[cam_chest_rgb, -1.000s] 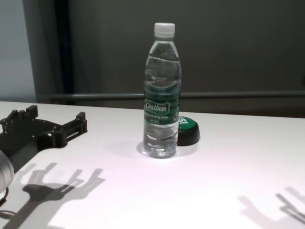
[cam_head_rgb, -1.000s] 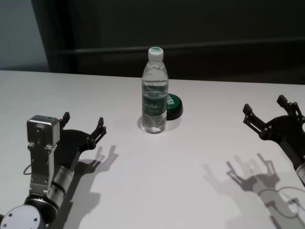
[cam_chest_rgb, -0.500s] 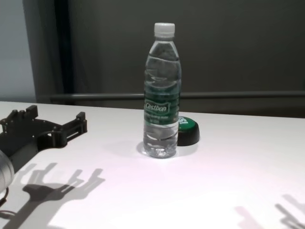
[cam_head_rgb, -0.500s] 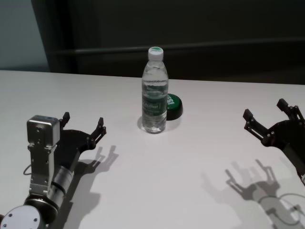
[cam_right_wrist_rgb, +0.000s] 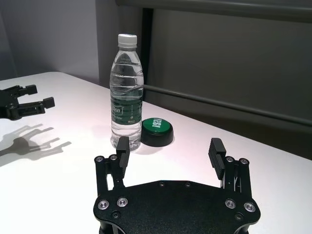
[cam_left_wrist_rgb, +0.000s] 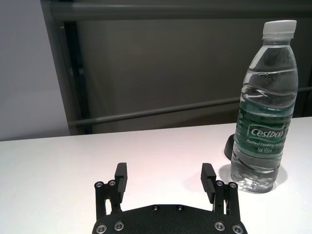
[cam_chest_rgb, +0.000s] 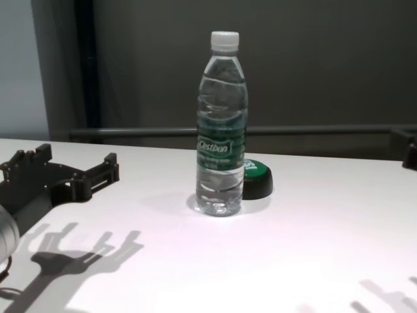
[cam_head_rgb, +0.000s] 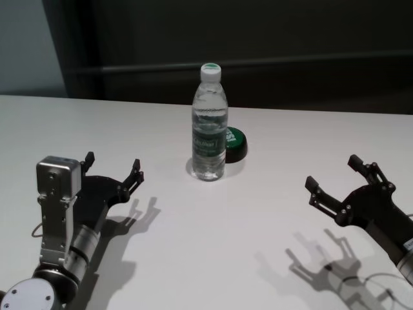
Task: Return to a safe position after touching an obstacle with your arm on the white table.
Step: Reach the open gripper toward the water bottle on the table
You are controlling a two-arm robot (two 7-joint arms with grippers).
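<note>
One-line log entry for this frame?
left end effector: open, parked | right end effector: open, apart from bottle | bottle: upright on white table

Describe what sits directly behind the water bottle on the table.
Behind the water bottle sits a low black puck with a green top, on the white table. The bottle covers the puck's left part.

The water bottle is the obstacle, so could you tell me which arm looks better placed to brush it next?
Probably the left: the left gripper, open, sits nearer the bottle than the right gripper.
</note>
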